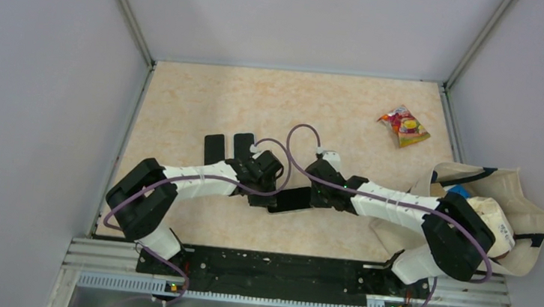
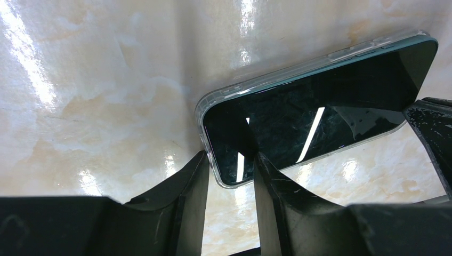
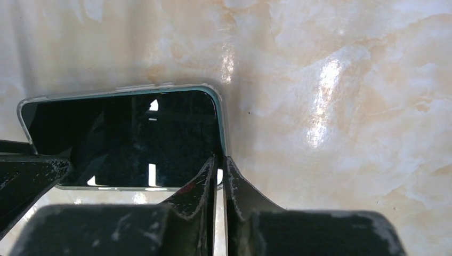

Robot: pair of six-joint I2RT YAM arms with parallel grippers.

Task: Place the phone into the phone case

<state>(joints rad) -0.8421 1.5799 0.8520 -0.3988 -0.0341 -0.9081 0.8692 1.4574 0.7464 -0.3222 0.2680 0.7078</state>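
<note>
Clear plastic phone case (image 2: 277, 76) is already rimming the phone (image 2: 320, 122) on the desk (image 2: 106, 106). We are straddling one case corner with our partly open left claw (image 2: 229, 176), probably steadying it, while our shut right claw (image 3: 219, 173) is pressing the opposite end home.

I'm looking down on a glossy beige marbled tabletop (image 1: 207, 94). Near its middle a black-screened phone (image 2: 320, 117) lies flat, rimmed by a clear plastic case (image 2: 266, 78). Just behind it are two flat black rectangular slabs (image 1: 214, 148), side by side. A red-and-yellow snack packet (image 1: 404, 126) lies far right, and a cream cloth bag (image 1: 510, 193) at the right edge.
</note>
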